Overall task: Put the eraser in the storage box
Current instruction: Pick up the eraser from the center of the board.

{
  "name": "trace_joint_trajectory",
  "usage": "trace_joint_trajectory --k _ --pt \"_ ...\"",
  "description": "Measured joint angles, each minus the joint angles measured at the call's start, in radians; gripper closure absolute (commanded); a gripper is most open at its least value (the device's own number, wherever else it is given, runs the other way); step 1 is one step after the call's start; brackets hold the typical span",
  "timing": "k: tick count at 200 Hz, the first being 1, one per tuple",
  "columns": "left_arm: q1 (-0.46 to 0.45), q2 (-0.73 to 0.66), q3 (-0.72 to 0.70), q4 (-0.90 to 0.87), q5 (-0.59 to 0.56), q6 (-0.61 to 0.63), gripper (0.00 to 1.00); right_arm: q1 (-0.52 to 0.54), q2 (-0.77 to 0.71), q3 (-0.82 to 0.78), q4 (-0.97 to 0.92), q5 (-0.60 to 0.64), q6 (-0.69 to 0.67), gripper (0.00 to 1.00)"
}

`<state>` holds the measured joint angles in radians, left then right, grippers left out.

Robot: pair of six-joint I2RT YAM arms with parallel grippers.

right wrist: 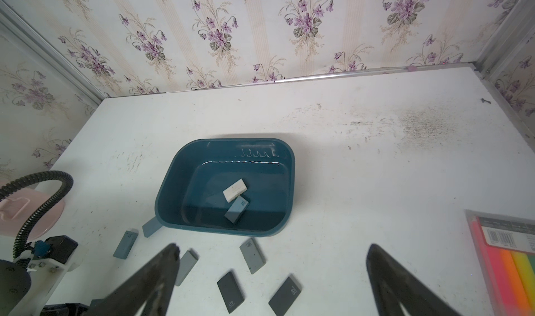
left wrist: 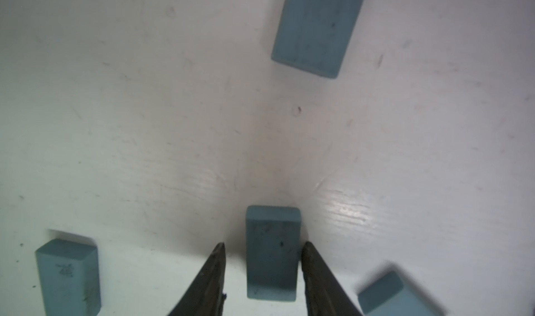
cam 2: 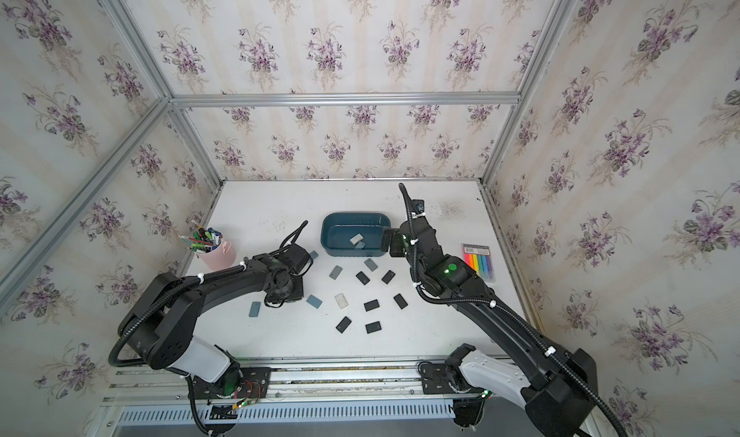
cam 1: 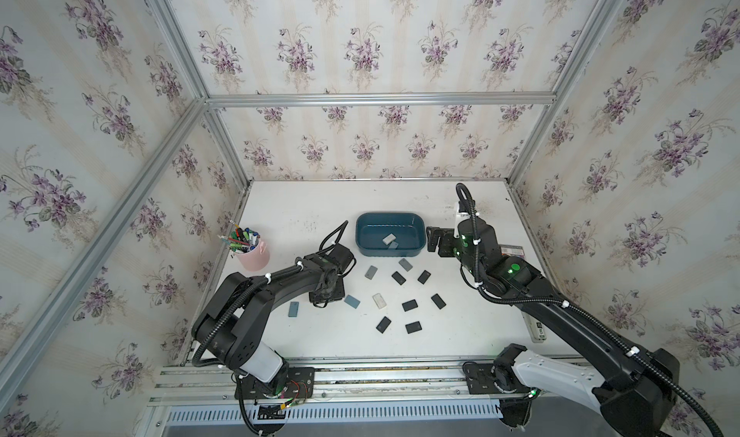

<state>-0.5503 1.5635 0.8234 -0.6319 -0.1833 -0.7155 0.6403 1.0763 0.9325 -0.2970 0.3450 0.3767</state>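
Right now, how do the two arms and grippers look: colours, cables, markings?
Both the left arm and the right arm are black, each with a white shell near its base. A black ribbed cable hose runs along each, tied with white clips. Small green lights glow on the joints. The left gripper and right gripper have dark fingers tapering to points.
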Motion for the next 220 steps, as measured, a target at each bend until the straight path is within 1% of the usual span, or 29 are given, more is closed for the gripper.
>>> trace_joint_trajectory --k 17,28,46,60,89,112,132,158,187,220 --pt "0.000 0.000 -0.001 -0.006 -0.002 0.000 0.62 0.000 0.000 0.000 0.000 -0.003 0.008 0.00" --pt "0.000 0.002 -0.001 -0.006 -0.003 0.000 0.67 0.000 0.000 0.000 0.000 -0.008 0.009 0.00" --pt "0.000 0.003 -0.001 -0.003 -0.003 0.000 0.68 0.000 0.000 0.000 0.000 -0.014 0.010 0.00" --pt "0.000 0.005 -0.001 -0.003 -0.003 0.000 0.75 0.000 0.001 0.000 0.001 -0.017 0.013 0.00" --pt "0.000 0.005 0.002 -0.006 -0.005 0.000 0.78 0.000 0.004 -0.002 0.002 -0.021 0.014 0.00" --pt "0.000 0.003 0.006 -0.014 -0.005 0.000 0.83 0.000 0.003 -0.003 0.005 -0.021 0.015 0.00" --pt "0.000 -0.010 0.025 -0.047 -0.006 0.001 0.84 0.000 0.002 -0.003 0.005 -0.021 0.015 0.00" --pt "0.000 -0.051 0.097 -0.100 -0.019 0.012 0.86 0.000 -0.005 -0.006 0.003 -0.021 0.015 0.00" --pt "0.000 -0.112 0.216 -0.163 -0.041 0.027 0.86 0.000 -0.018 -0.006 0.003 -0.020 0.015 0.00" --pt "-0.009 -0.113 0.355 -0.216 -0.050 0.058 0.85 0.000 -0.035 -0.006 -0.001 -0.021 0.015 0.00"
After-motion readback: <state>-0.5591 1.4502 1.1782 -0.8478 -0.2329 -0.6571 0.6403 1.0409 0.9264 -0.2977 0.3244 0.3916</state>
